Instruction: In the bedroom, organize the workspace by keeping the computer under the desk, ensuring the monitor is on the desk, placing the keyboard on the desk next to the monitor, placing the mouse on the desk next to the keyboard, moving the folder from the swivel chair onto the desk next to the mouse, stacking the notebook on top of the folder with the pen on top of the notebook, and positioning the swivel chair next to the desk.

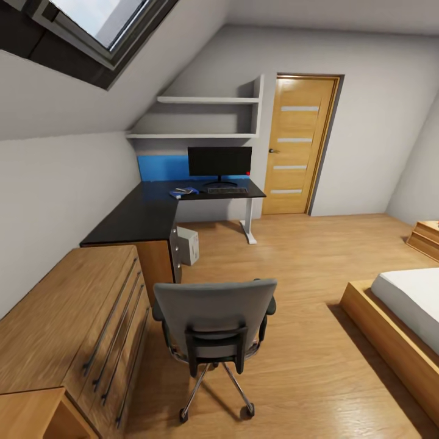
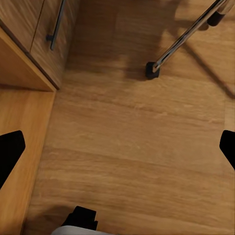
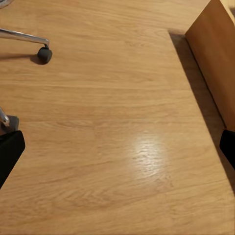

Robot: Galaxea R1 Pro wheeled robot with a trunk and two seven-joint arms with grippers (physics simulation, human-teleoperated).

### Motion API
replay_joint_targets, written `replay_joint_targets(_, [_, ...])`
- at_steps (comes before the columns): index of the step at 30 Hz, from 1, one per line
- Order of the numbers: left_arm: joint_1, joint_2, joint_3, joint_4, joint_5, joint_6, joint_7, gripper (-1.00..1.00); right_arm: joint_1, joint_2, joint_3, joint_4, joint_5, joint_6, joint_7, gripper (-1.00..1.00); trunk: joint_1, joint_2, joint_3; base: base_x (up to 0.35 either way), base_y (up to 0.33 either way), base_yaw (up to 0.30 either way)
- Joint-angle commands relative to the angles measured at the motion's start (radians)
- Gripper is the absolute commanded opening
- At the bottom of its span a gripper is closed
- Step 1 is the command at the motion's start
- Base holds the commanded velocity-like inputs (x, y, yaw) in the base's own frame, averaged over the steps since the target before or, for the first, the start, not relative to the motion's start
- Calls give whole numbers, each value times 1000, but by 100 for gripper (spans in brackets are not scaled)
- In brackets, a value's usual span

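Swivel chair point(image 1: 213, 317) apart from black desk point(image 1: 152, 210) bearing monitor point(image 1: 219, 161).

Swivel chair point(image 1: 213, 323) seat hidden behind backrest; items by keyboard point(image 1: 227, 191) too small.

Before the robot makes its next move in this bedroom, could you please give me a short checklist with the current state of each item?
1. Monitor on the desk: ok, upright at the far end.
2. Keyboard next to the monitor: ok, lying right in front of it.
3. Computer under the desk: ok, on the floor beneath the desk edge.
4. Swivel chair next to the desk: not ok, standing out on the floor beside the dresser.
5. Folder off the chair seat: cannot tell, the backrest hides the seat.
6. Both grippers free: ok, left fingers and right fingers spread, nothing between.
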Motion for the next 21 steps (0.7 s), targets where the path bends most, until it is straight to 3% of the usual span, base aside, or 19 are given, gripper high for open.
replay_joint_targets(1, [-1,0,-9,0,4,-3,8,100,-1,0,8,2,6,0,-10,100,4,-8,-4,0,0,0])
replay_joint_targets(21, [-1,8,-4,0,7,-7,10,100,-1,0,8,2,6,0,-10,100,81,-148,-67,0,0,0])
